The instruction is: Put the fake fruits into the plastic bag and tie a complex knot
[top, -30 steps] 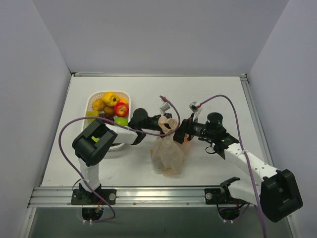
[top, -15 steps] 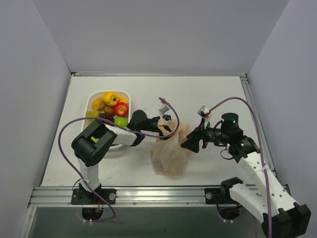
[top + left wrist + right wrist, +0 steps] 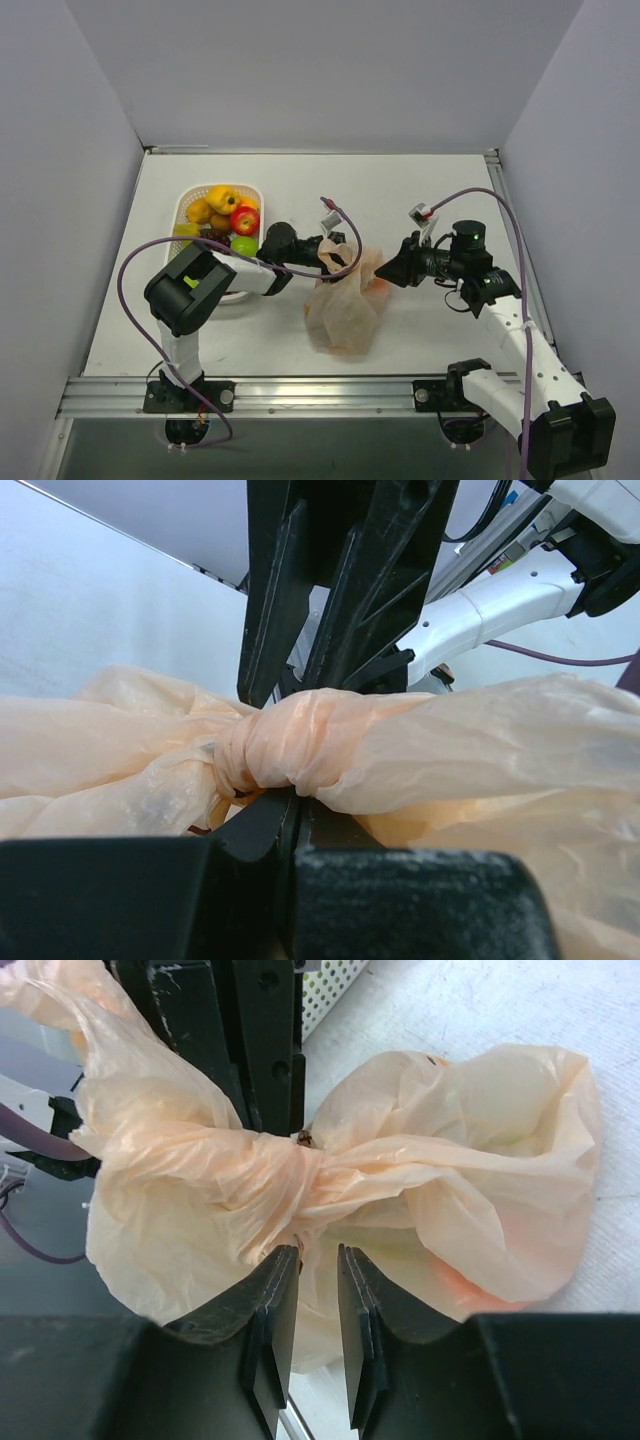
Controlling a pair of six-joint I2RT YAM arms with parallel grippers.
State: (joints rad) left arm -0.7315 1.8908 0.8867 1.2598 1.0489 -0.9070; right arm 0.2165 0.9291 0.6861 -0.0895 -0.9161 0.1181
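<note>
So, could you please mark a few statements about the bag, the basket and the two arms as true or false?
1. The basket holds fruit. True.
2. The left end effector is shut on the twisted neck of the bag. True.
3. The bag lies inside the basket. False: it sits on the table, to the right of the basket.
4. The red apple lies on the bare table. False: it is in the basket with the other fruit.
5. The right end effector holds a piece of fruit. False: it holds no fruit; it points at the bag's neck.
</note>
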